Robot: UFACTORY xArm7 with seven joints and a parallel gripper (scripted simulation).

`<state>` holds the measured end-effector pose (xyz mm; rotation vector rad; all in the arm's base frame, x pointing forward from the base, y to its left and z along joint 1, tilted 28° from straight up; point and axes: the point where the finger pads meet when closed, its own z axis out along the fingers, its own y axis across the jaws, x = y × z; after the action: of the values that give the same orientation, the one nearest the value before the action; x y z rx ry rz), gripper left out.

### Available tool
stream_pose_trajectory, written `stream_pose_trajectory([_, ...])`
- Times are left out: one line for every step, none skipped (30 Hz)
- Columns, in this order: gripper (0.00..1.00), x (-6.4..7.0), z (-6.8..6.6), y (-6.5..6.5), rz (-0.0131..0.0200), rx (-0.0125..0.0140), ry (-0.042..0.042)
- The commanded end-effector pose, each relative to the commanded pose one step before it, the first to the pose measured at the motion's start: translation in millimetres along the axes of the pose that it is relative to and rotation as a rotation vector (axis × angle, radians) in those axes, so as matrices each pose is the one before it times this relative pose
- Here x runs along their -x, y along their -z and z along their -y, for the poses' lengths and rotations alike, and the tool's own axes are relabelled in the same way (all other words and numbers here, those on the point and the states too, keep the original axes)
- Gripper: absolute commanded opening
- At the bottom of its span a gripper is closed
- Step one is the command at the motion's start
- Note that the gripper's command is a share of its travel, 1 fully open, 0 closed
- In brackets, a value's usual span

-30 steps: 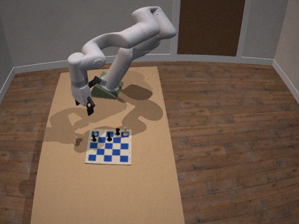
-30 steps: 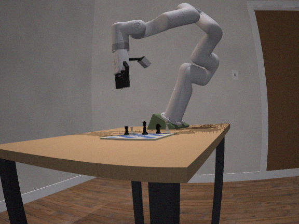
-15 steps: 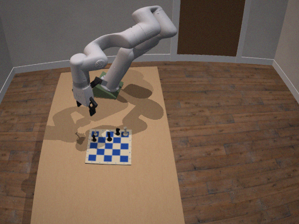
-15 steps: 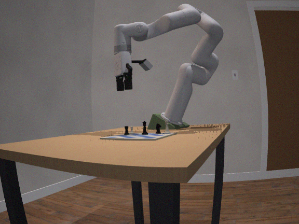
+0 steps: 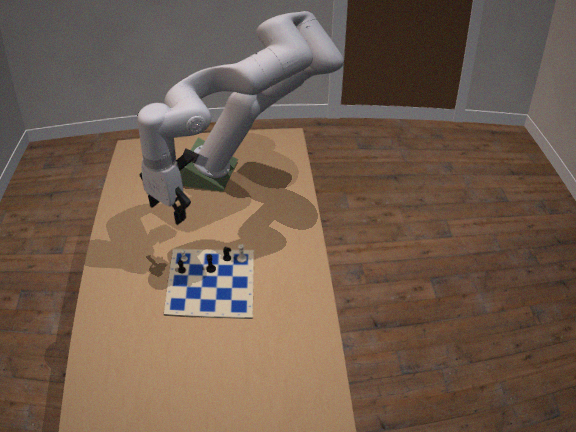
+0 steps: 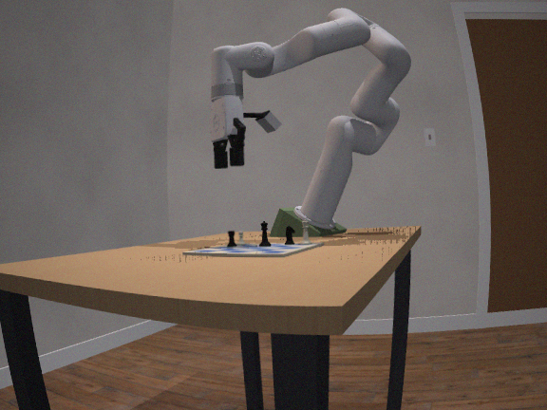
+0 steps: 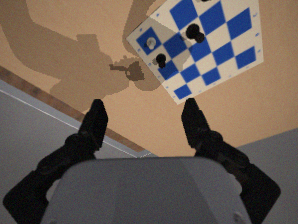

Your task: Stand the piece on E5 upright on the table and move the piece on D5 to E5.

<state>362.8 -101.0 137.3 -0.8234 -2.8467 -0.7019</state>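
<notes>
A blue and cream chessboard (image 5: pixel 208 315) (image 6: pixel 247 251) (image 7: pixel 235 56) lies on the tan table (image 5: pixel 200 375) (image 6: pixel 285 289). Along its far rows stand a small white piece (image 5: pixel 183 257) (image 7: pixel 148 44), a black rook (image 5: pixel 181 267) (image 6: pixel 231 238) (image 7: pixel 160 60), a tall black piece (image 5: pixel 210 263) (image 6: pixel 264 233) (image 7: pixel 192 32), a black knight (image 5: pixel 227 254) (image 6: pixel 289 234) and a white piece (image 5: pixel 241 254) (image 6: pixel 306 233). All look upright. The edge letters are too small to read. My gripper (image 5: pixel 166 209) (image 6: pixel 228 163) (image 7: pixel 144 108) is open and empty. It hangs high above the table, behind and left of the board.
The arm's green base wedge (image 5: pixel 200 176) (image 6: pixel 284 221) sits on the table behind the board. The table's left edge runs under the gripper in the wrist view. The arm's shadow falls on the table left of the board.
</notes>
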Motion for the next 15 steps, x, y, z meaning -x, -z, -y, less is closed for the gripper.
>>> stream_pose_trajectory([1.0, -7.03, -3.73, -11.55, 0.01427, 0.01254, 0.06719])
stream_pose_trajectory([1.0, 0.0, 0.0, 0.0, 0.0, 0.0, 0.0])
stream_pose_trajectory([1.0, 0.0, 0.0, 0.0, 0.0, 0.0, 0.0])
stream_pose_trajectory([1.0, 0.0, 0.0, 0.0, 0.0, 0.0, 0.0])
stream_pose_trajectory([1.0, 0.0, 0.0, 0.0, 0.0, 0.0, 0.0])
stream_pose_trajectory([1.0, 0.0, 0.0, 0.0, 0.0, 0.0, 0.0])
stream_pose_trajectory([1.0, 0.0, 0.0, 0.0, 0.0, 0.0, 0.0])
stream_pose_trajectory([1.0, 0.0, 0.0, 0.0, 0.0, 0.0, 0.0])
stream_pose_trajectory([1.0, 0.0, 0.0, 0.0, 0.0, 0.0, 0.0])
stream_pose_trajectory([1.0, 0.0, 0.0, 0.0, 0.0, 0.0, 0.0])
stream_pose_trajectory([1.0, 0.0, 0.0, 0.0, 0.0, 0.0, 0.0])
stream_pose_trajectory([1.0, 0.0, 0.0, 0.0, 0.0, 0.0, 0.0])
stream_pose_trajectory([1.0, 0.0, 0.0, 0.0, 0.0, 0.0, 0.0])
stream_pose_trajectory([1.0, -3.08, -2.02, -5.13, 0.00332, 0.00542, 0.02601])
stream_pose_trajectory([1.0, -2.41, -1.75, -4.06, 0.00226, 0.00448, 0.02005])
